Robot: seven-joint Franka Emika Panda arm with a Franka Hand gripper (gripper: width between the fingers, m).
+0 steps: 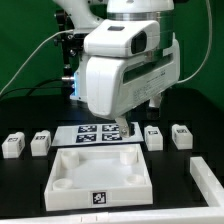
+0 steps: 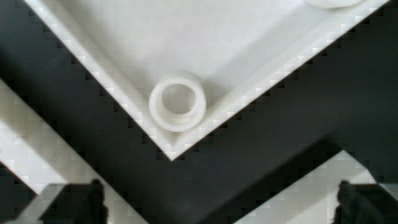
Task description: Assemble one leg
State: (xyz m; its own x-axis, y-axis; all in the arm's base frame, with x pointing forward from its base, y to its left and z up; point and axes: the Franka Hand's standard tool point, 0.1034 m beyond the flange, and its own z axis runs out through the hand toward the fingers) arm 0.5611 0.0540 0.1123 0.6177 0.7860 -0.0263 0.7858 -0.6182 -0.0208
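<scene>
Four small white legs with square markers stand on the black table in the exterior view: two at its left [image 1: 13, 145] [image 1: 41, 142] and two at its right [image 1: 153, 137] [image 1: 181, 135]. The large white square panel [image 1: 72, 160] with corner sockets lies in front. My gripper [image 1: 128, 127] hangs above the panel's far edge, in plain view. In the wrist view my gripper [image 2: 217, 205] is open and empty, both dark fingertips [image 2: 71, 202] wide apart above one panel corner [image 2: 107, 60] with its round socket [image 2: 176, 102]. No leg shows in the wrist view.
The marker board [image 1: 92, 134] lies flat behind the panel, between the two pairs of legs. Another white part [image 1: 210, 185] sits at the exterior view's lower right edge. Cables and a dark stand rise behind the arm.
</scene>
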